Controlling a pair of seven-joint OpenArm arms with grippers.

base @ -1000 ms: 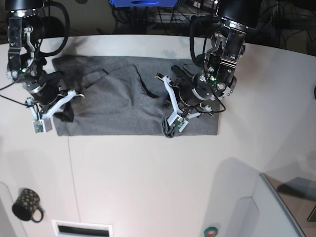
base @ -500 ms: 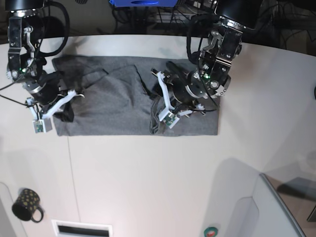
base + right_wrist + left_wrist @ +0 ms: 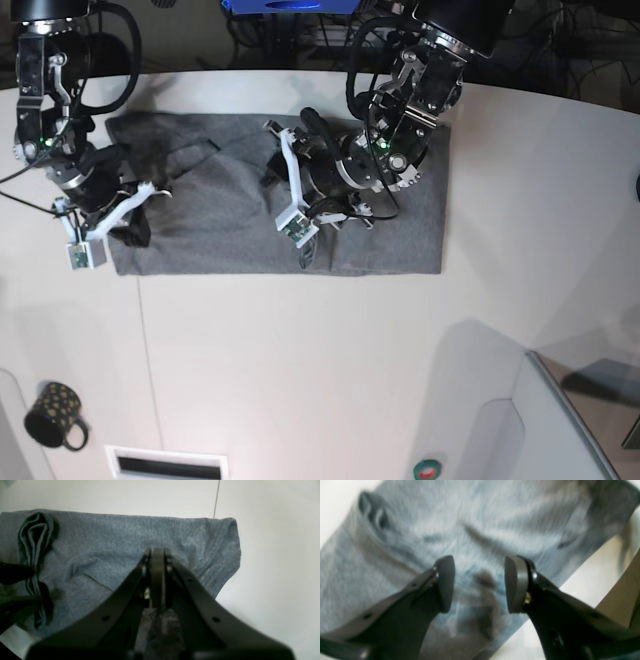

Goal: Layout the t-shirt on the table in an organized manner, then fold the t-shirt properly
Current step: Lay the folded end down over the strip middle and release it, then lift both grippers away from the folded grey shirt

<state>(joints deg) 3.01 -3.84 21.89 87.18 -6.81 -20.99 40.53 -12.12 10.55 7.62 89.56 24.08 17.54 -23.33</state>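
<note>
T-shirt: the heather-grey t-shirt [image 3: 270,200] lies folded as a wide rectangle across the far half of the worktop [image 3: 330,370], long side parallel to the far edge. Its right part looks smooth; ridges and a dark fold remain at the middle and toward the left end.

Left gripper: the left gripper [image 3: 478,585] hangs over the middle of the shirt, jaws apart with nothing between them, only grey cloth and a dark crease showing below. In the base view this arm [image 3: 400,120] reaches in from the far edge. I'd guess it let the fabric go so that part could settle flat.

Right gripper: the right gripper [image 3: 157,580] sits at the shirt's left end, jaws pressed together. Its wrist view shows them closed above the cloth, but I can't make out whether any fabric is pinched. It looks placed to pin or tension that end while the other arm works.

Bunched fold: a rolled pleat [image 3: 35,545] stands up beside the left gripper, likely a sleeve not yet smoothed flat.

Stage: my judgement is that the laying-out is finished and the folding has already started.

Bystanders: a dark spotted mug [image 3: 55,415] stands near the front left corner, well apart from the shirt.
</note>
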